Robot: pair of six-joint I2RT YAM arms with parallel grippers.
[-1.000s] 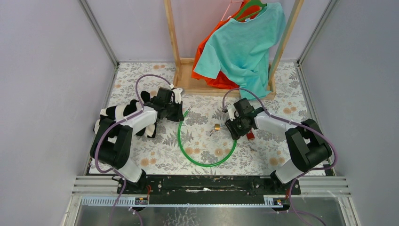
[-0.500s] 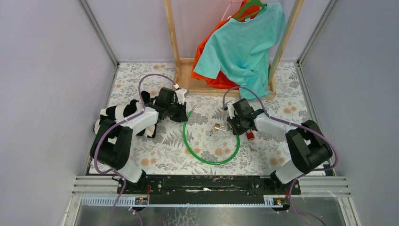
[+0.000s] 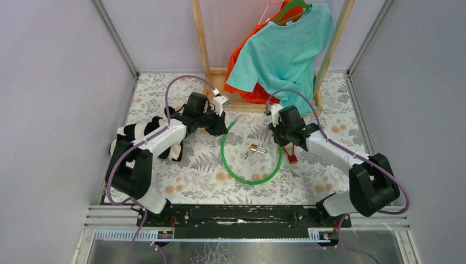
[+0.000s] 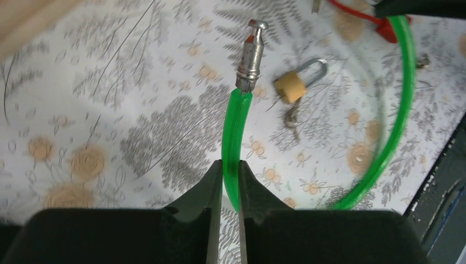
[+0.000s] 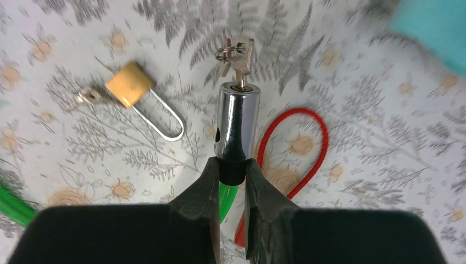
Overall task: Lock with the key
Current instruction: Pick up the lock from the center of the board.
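Flowery bench, grey walls. My left gripper squeezes the green cable; my right gripper squeezes its silver lock.

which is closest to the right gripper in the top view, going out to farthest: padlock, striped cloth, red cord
From the right gripper, which holds the lock end of the green cable:
1. red cord: right beside it, just on the near side.
2. padlock: to its left, inside the cable's loop.
3. striped cloth: far across on the left side.
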